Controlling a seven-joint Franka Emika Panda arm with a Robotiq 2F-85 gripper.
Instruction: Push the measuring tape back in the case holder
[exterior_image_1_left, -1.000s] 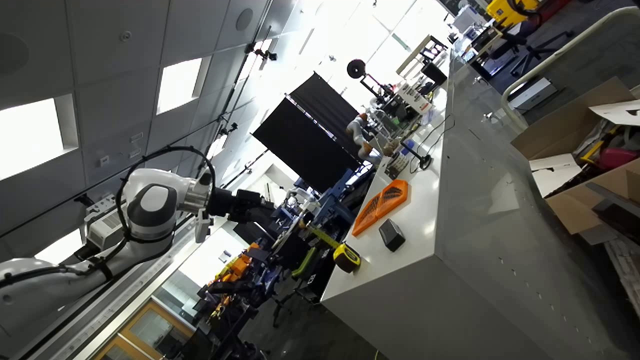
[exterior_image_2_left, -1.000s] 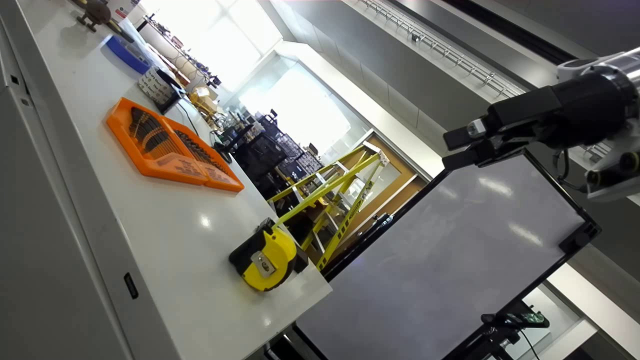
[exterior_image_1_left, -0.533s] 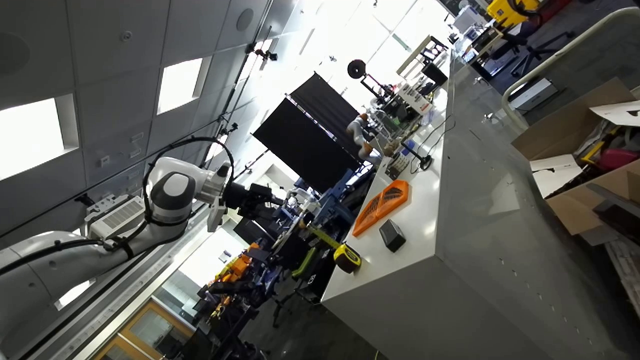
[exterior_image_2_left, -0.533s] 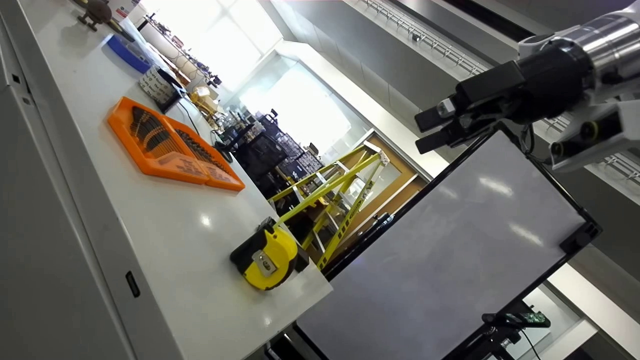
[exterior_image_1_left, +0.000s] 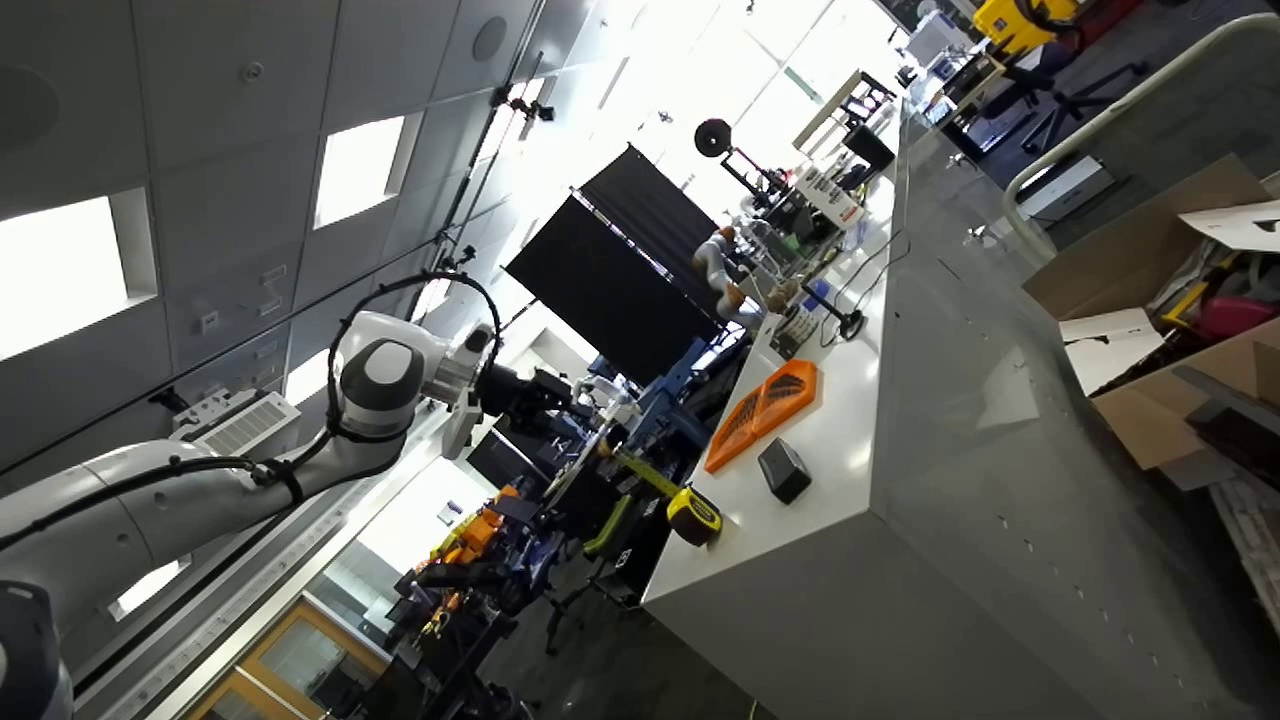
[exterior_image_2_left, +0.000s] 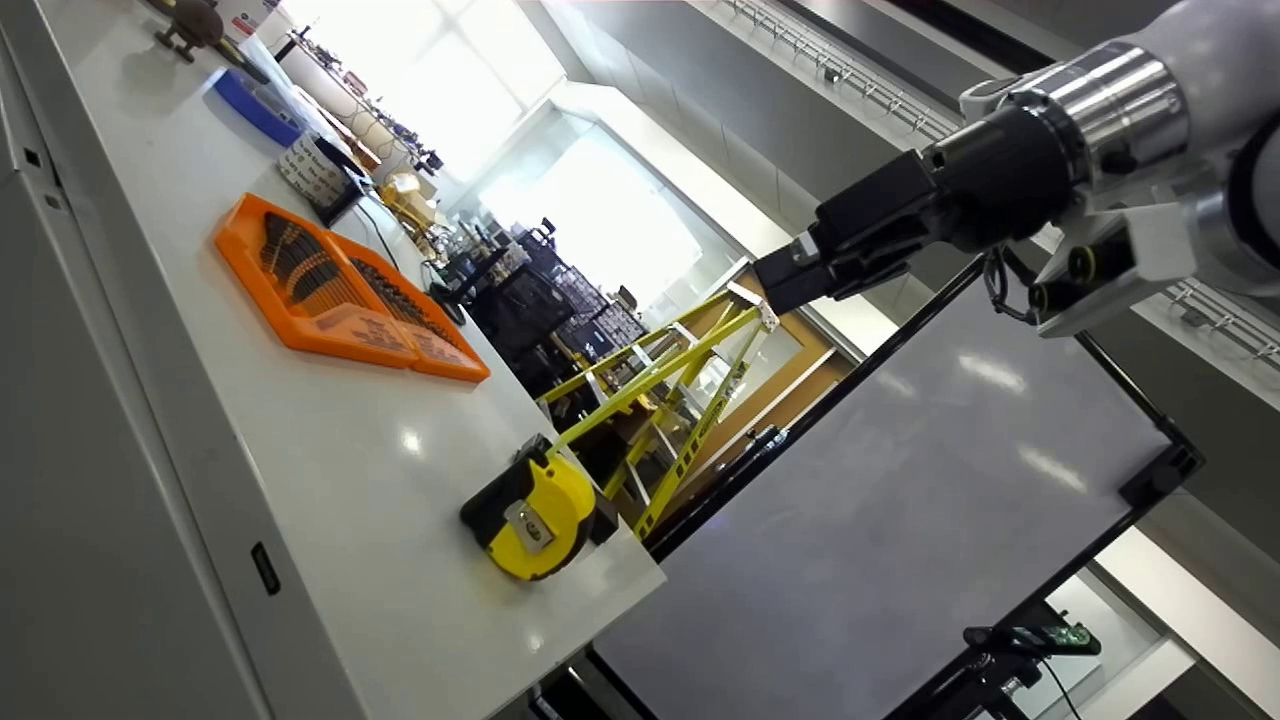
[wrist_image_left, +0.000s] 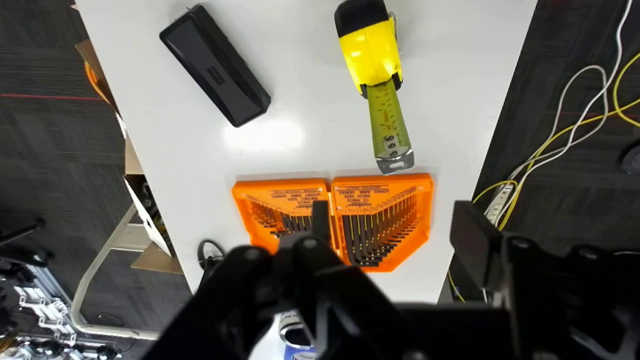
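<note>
The yellow-and-black measuring tape case (wrist_image_left: 370, 50) stands on the white table (wrist_image_left: 450, 110). Its yellow-green blade (wrist_image_left: 389, 120) sticks out with a metal hook at the end. The case shows in both exterior views (exterior_image_1_left: 693, 515) (exterior_image_2_left: 545, 520). In an exterior view the blade (exterior_image_2_left: 615, 405) rises at a slant past the table edge. My gripper (wrist_image_left: 395, 227) is open with nothing between its fingers. It hangs in the air, well apart from the tape, and shows in both exterior views (exterior_image_1_left: 588, 415) (exterior_image_2_left: 785, 280). In the wrist view the blade's hook lies ahead of the fingers.
An open orange hex key case (wrist_image_left: 407, 247) lies on the table beyond the tape. A black box (wrist_image_left: 215, 65) lies beside the tape. A cup (exterior_image_2_left: 312, 170) and a blue object (exterior_image_2_left: 256, 108) stand farther along. The table edge is close to the tape.
The arm and gripper have moved toward the table and the tape: right in an exterior view, left and slightly up in the view from the opposite end. The tape has not moved.
</note>
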